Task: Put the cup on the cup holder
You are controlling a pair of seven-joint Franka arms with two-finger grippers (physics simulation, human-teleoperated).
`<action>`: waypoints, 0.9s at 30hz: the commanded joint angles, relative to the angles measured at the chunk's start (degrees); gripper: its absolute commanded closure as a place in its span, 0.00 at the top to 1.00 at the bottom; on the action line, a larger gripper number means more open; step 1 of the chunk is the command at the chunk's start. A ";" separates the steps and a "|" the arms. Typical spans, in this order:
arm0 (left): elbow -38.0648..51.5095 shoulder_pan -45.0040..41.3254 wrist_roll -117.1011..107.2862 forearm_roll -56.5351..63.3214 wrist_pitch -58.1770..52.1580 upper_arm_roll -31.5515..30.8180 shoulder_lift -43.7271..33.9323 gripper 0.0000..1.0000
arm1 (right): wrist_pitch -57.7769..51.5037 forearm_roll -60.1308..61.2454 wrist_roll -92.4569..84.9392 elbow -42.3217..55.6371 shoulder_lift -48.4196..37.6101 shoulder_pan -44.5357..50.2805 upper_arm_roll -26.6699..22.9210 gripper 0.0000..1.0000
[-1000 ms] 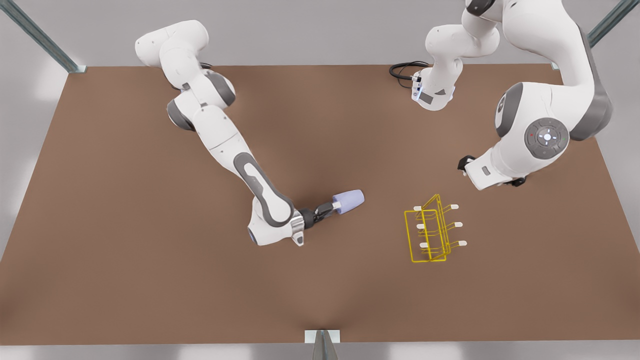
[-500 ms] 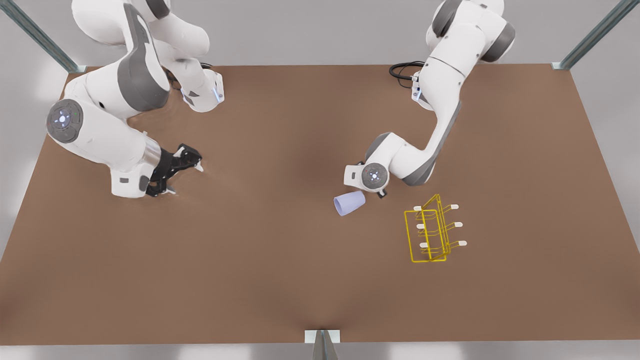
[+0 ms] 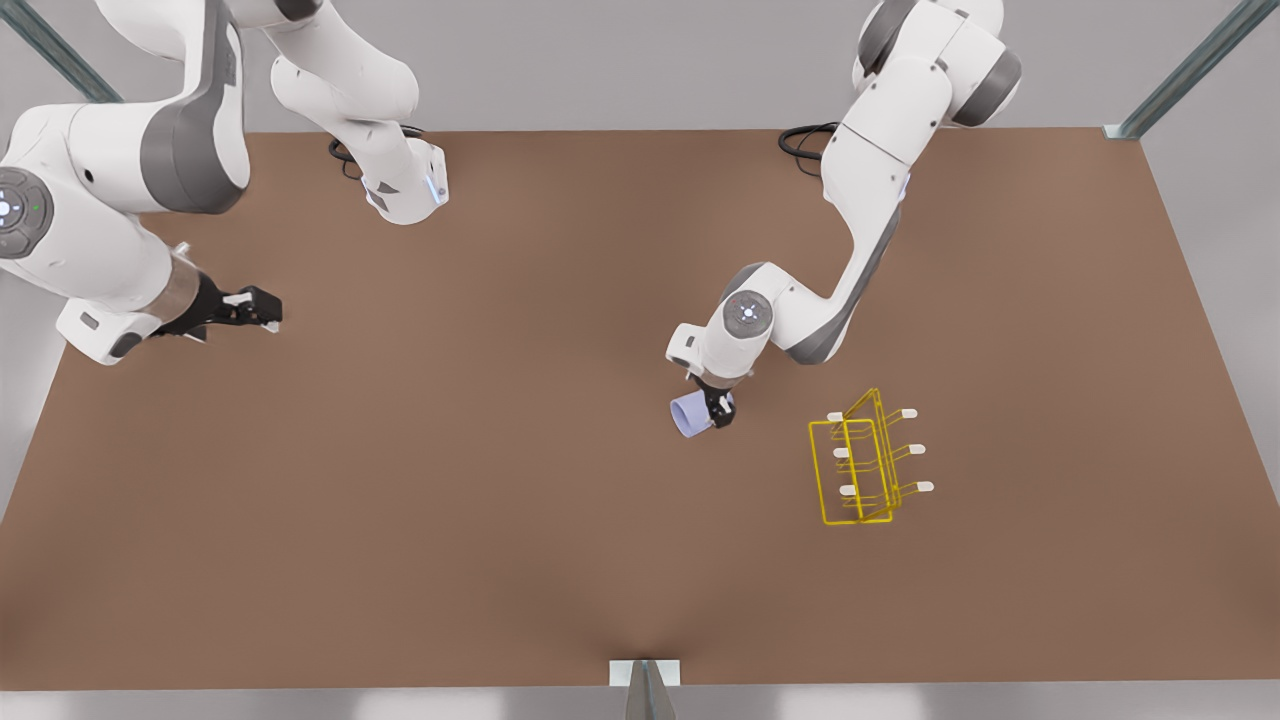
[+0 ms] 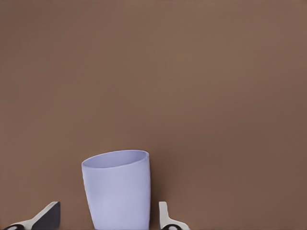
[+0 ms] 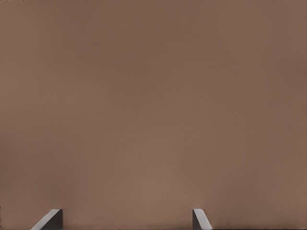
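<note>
The lavender-blue cup (image 3: 686, 416) lies on its side on the brown table (image 3: 560, 540), left of the yellow wire cup holder (image 3: 862, 460) in the front view. My left gripper (image 3: 712, 412) reaches down over the cup from the arm on the front view's right. In the left wrist view the cup (image 4: 117, 189) sits between the open fingers (image 4: 165, 219), with a gap showing on each side. My right gripper (image 3: 265, 310) hangs open over bare table near the front view's left edge, its fingertips (image 5: 53, 219) spread apart with nothing between them.
The cup holder stands upright with white-tipped prongs (image 3: 908, 450) pointing to the front view's right. Black cables (image 3: 805, 140) lie at the back edge by the arm base. Metal frame posts (image 3: 645, 690) mark the table's edges.
A second ago my right gripper held the cup at mid-table; it let go and pulled back to the front view's left. My left arm swung in and lowered its gripper around the cup.
</note>
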 commanded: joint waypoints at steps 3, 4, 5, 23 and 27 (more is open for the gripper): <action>-0.60 0.14 6.32 0.17 2.51 0.38 0.47 1.00 | -2.38 -0.09 13.54 0.06 -0.06 0.73 0.33 1.00; -0.78 0.14 6.05 0.17 2.51 0.38 0.82 1.00 | -2.38 0.26 13.28 0.07 -0.06 0.73 0.33 1.00; -0.78 0.32 5.96 0.17 2.42 0.38 0.91 1.00 | -1.94 -0.09 13.81 0.15 -0.06 0.99 0.42 1.00; 0.45 0.32 -11.00 -0.09 -0.74 1.61 4.42 1.00 | 1.23 -0.97 13.81 2.26 0.47 2.49 0.42 1.00; 1.42 0.32 -11.97 -0.18 -0.65 1.61 6.09 1.00 | 1.23 -1.06 13.81 2.35 0.47 2.40 0.33 1.00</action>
